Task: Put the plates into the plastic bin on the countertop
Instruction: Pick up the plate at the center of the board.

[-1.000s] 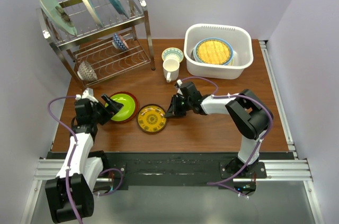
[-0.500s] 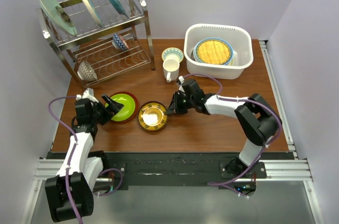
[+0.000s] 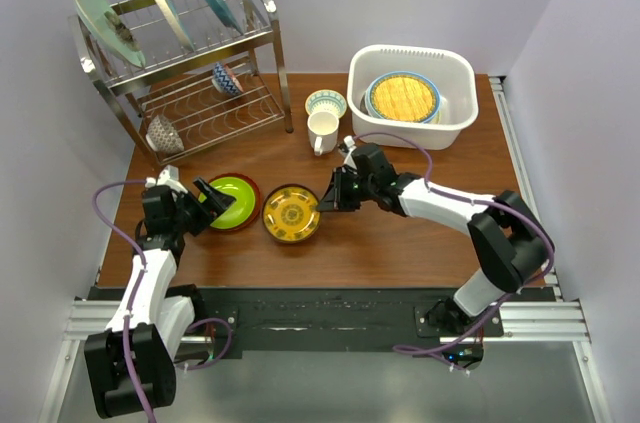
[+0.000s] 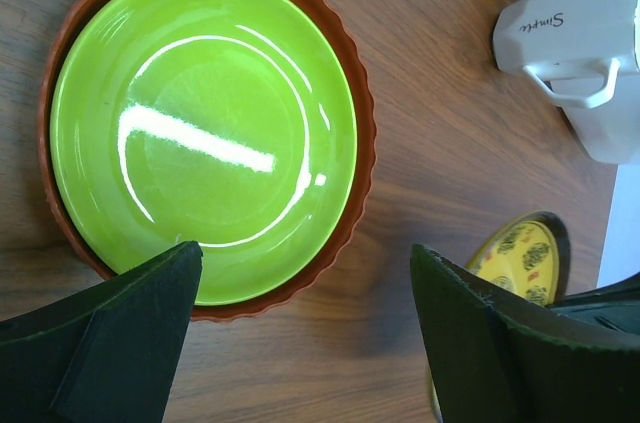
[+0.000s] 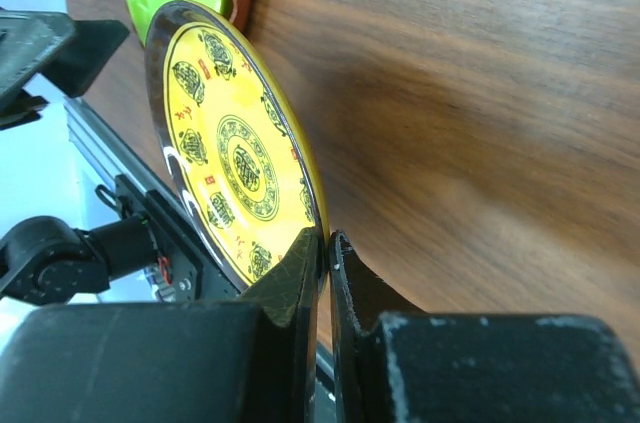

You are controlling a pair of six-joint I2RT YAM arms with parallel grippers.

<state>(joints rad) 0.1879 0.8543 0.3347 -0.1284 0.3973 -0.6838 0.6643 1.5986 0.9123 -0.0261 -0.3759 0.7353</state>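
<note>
From above, we saw the white plastic bin (image 3: 410, 135) at the far right of the table (image 3: 400, 243), a yellow woven plate (image 3: 403, 96) topping the stack inside it. Only the right wrist view showed us that the yellow patterned plate (image 5: 235, 158) was slightly tilted off the wood rather than lying flat. The left wrist view showed us that the lime green plate (image 4: 200, 133) lay inside a red-orange plate (image 4: 357, 93) with a fluted rim, a white mug (image 4: 585, 53) nearby. The table was reddish-brown wood grain, boxed in by pale walls, with a metal dish rack (image 3: 210, 108) at its far left. The right tool (image 5: 325, 240) was almost closed, pinching the patterned plate's rim. The left tool (image 4: 300, 293) stood wide and held nothing, its fingers spread at the green plate's near edge. We could not tell whether it touched the plate.
</note>
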